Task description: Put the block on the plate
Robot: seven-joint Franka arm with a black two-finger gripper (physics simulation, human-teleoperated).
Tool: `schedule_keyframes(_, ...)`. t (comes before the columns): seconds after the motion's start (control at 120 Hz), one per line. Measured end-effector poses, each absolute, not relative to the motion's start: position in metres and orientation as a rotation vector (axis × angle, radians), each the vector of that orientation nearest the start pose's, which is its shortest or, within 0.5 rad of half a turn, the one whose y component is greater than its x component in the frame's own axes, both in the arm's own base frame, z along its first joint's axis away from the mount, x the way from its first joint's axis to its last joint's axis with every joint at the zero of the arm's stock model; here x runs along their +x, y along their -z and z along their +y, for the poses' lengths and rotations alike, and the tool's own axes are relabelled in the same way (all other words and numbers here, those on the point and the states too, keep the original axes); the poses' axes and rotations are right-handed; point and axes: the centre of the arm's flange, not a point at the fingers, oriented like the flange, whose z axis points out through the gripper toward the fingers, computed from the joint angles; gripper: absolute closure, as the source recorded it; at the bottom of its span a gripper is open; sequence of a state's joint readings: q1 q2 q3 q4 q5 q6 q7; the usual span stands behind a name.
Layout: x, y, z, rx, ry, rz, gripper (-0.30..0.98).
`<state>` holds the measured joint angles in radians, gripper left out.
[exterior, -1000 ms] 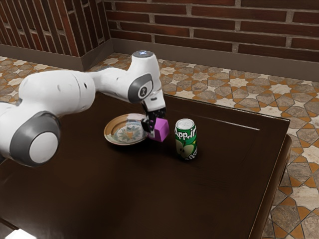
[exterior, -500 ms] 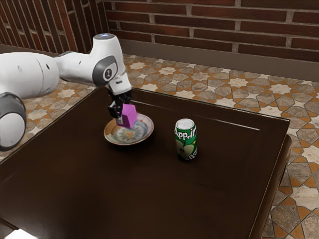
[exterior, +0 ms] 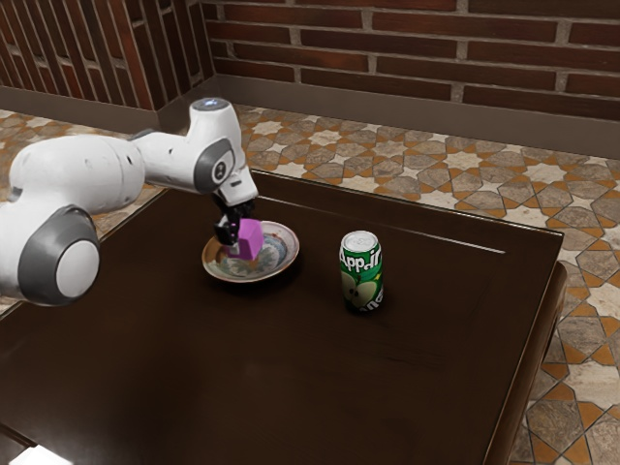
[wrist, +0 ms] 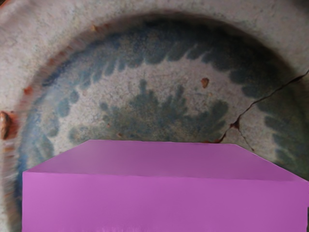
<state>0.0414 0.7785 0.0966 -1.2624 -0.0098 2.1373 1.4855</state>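
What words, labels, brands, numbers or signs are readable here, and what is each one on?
"App": white letters on the green drink can; the letters after it are unclear.
Lower on the can: more white letters, too small to read.
On the white arm: a small round mark, too small to make out.
Plate and pink block: no writing that I can see.

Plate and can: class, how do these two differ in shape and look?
The plate is wide and shallow; the can is narrow and taller. The plate has a leafy pattern and a crack; the green can has lettering and an apple picture. Both are round and rest on the table.
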Motion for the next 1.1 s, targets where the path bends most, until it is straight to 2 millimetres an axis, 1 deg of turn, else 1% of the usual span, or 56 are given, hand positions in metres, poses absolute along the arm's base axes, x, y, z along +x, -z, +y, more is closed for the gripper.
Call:
schedule_keyframes(0.067,0.755,-0.299,0.085,-2.341,0.045,1.92,0.24)
schedule_keyframes(0.167,0.756,-0.3,0.084,-2.347,0.064,1.914,0.17)
schedule_keyframes(0.25,0.757,-0.308,0.083,-2.344,0.085,1.908,0.11)
schedule_keyframes(0.283,0.756,-0.318,0.083,-2.34,0.101,1.903,0.1)
schedule_keyframes(0.342,0.753,-0.342,0.08,-2.339,0.141,1.892,0.07)
schedule_keyframes(0.367,0.749,-0.347,0.079,-2.354,0.156,1.889,0.06)
schedule_keyframes(0.433,0.735,-0.358,0.077,-2.416,0.185,1.885,0.05)
schedule_keyframes(0.5,0.72,-0.381,0.072,-2.468,0.204,1.886,0.03)
schedule_keyframes(0.533,0.712,-0.393,0.064,-2.485,0.207,1.898,0.03)
schedule_keyframes(0.6,0.692,-0.419,0.043,-2.505,0.205,1.929,0.02)
schedule_keyframes(0.675,0.673,-0.461,0.021,-2.508,0.206,1.953,0.02)
schedule_keyframes(0.758,0.652,-0.505,0.008,-2.5,0.191,1.957,0.01)
schedule_keyframes(0.85,0.632,-0.539,-0.002,-2.507,0.167,1.951,0.01)
schedule_keyframes(0.892,0.625,-0.549,-0.005,-2.518,0.155,1.944,0.01)
schedule_keyframes(0.933,0.621,-0.553,-0.007,-2.531,0.138,1.938,0.0)
schedule_keyframes(1.1,0.615,-0.551,-0.007,-2.596,0.069,1.899,0.0)
